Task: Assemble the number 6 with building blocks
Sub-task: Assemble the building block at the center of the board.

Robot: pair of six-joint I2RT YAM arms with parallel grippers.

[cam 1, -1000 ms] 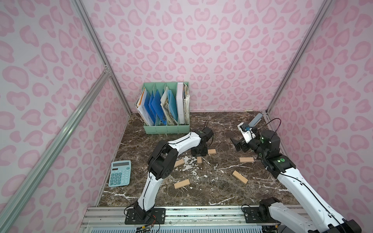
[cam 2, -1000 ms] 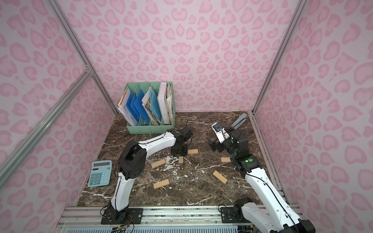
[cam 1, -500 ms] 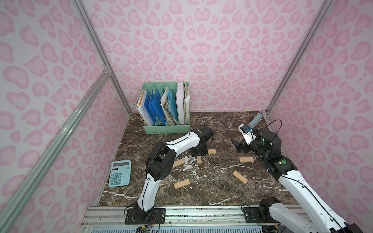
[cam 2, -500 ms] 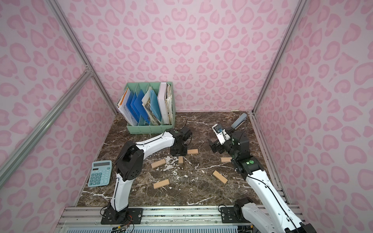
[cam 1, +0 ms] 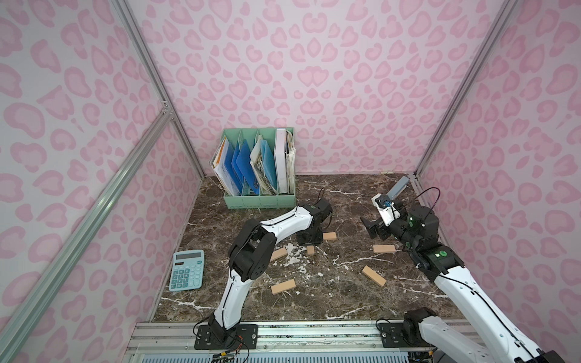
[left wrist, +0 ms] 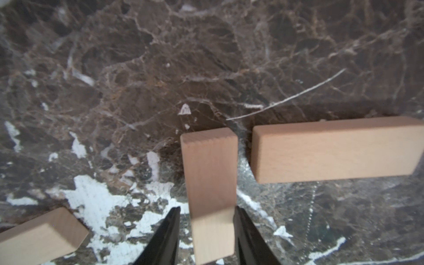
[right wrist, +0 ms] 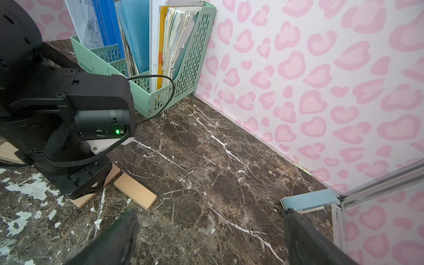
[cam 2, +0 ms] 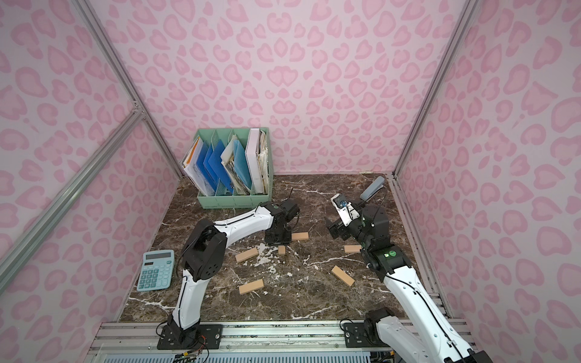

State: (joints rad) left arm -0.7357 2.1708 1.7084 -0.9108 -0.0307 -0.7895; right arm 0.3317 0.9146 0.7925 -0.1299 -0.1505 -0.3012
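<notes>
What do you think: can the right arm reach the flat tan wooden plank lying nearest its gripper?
Probably yes: the right gripper hangs open close to the tan wooden plank, nothing between them.

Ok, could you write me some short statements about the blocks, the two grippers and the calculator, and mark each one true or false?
1. The building blocks already form the number 6. False: six of them lie scattered on the table.
2. The left gripper has its jaws on either side of a block. True.
3. The right gripper holds a block. False: it is wide open and empty.
4. The calculator lies apart from all the blocks. True.
</notes>
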